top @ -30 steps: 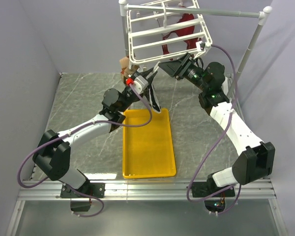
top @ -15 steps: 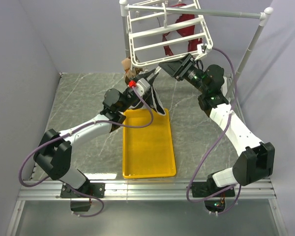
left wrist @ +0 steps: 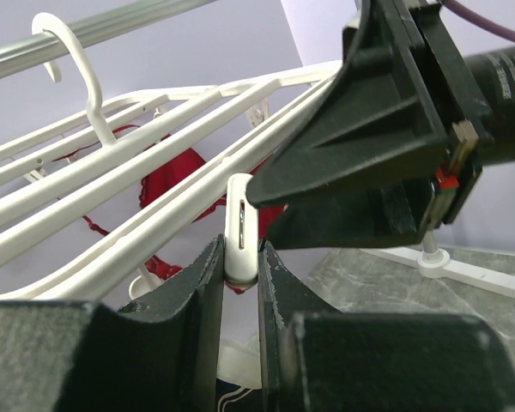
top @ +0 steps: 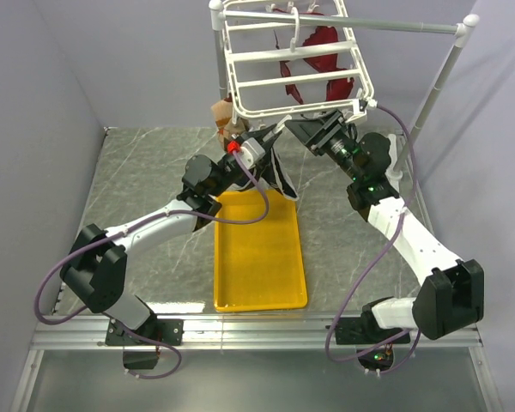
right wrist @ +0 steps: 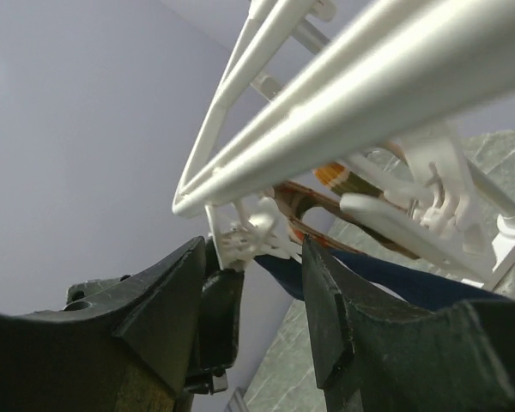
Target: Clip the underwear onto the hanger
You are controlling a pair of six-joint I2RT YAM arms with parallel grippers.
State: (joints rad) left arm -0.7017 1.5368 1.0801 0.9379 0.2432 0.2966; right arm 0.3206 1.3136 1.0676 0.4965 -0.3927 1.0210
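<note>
The white hanger (top: 292, 64) hangs tilted from the pole at the back. My left gripper (top: 269, 137) reaches up to its near edge and is shut on a dangling white clip (left wrist: 240, 227), which stands upright between the jaws (left wrist: 239, 257). The navy underwear (top: 277, 178) with white trim hangs just below that gripper, over the tray's far end. My right gripper (top: 299, 129) faces it from the right, open, its black fingers (left wrist: 369, 146) close to the clip. In the right wrist view the right gripper (right wrist: 253, 257) frames a small white clip (right wrist: 240, 240) and the navy underwear (right wrist: 386, 279).
A yellow tray (top: 259, 257) lies on the marble table between the arms. The white pole stand (top: 438, 77) carries the hanger. A dark red garment (top: 313, 60) is clipped further back, and a brown-and-cream cloth (top: 221, 116) hangs at the hanger's left corner.
The hanger has swung and tilted, showing more of its crossbars. My right arm has shifted right and its gripper sits slightly lower. The left gripper stays on the clip.
</note>
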